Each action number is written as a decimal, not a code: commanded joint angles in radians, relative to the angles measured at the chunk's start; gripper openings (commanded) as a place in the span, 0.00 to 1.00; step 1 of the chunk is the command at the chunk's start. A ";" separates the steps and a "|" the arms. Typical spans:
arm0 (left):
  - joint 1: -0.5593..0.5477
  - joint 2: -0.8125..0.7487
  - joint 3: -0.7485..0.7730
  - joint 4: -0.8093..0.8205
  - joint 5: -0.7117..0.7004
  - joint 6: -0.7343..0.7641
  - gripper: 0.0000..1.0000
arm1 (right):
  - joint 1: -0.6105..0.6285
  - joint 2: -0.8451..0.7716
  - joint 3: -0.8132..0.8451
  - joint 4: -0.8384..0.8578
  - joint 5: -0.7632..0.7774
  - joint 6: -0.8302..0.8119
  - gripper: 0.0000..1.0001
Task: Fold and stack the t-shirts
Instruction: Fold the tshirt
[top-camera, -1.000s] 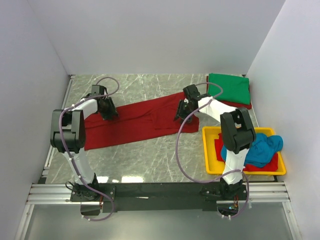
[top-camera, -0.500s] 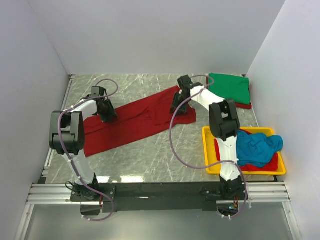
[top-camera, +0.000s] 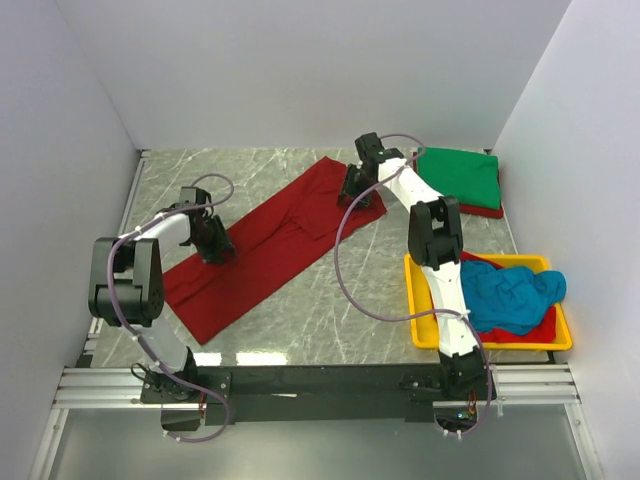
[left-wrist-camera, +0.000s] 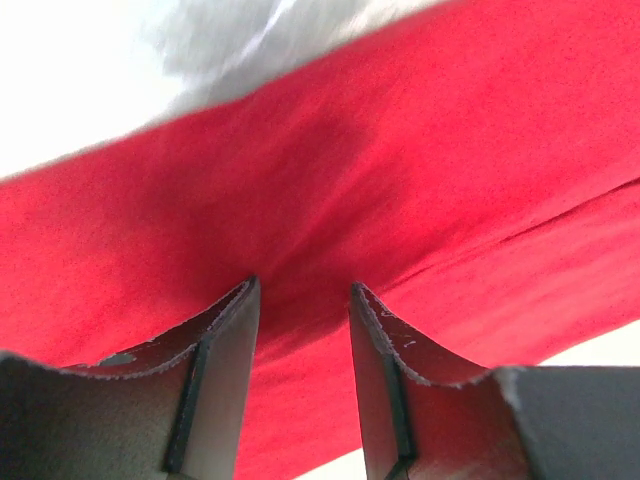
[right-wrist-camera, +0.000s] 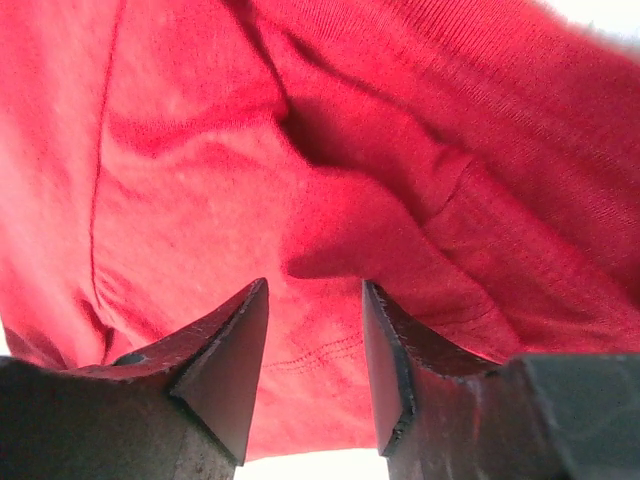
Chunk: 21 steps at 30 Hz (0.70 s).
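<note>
Dark red t-shirt now lies as a long, narrow band running diagonally across the tabletop, its near end low on the left and its far end up toward the back wall, right of centre. One second ago the same band lay close to level, left to right. Since then the right gripper has slid its end away from the arm bases toward the far edge, while the left gripper has come slightly nearer, so the whole band has swung round. The band looks drawn fairly taut between the two grippers, with a doubled panel still showing at the right end. Left wrist view: jaws part open, creases of red cloth converging into the gap, so I read it as pressing on the shirt. Right wrist view: the same, with a fold of red cloth lying beneath the jaws. Green t-shirt sits folded in the far right corner. Teal t-shirt is crumpled in the yellow tray, unfolded. Judgement: this is repositioning and straightening of a part-folded shirt ahead of the next fold. One shirt appears done, one is in hand, and at least one is left.
</note>
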 joint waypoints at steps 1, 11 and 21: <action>-0.003 -0.078 -0.033 -0.077 -0.005 0.016 0.48 | -0.038 0.030 0.079 0.008 0.006 -0.027 0.50; -0.003 -0.216 -0.028 -0.097 0.003 0.039 0.49 | -0.046 -0.121 0.045 0.078 -0.028 -0.037 0.59; -0.003 -0.202 -0.125 -0.048 0.012 0.058 0.49 | 0.006 -0.289 -0.249 0.157 -0.011 -0.051 0.59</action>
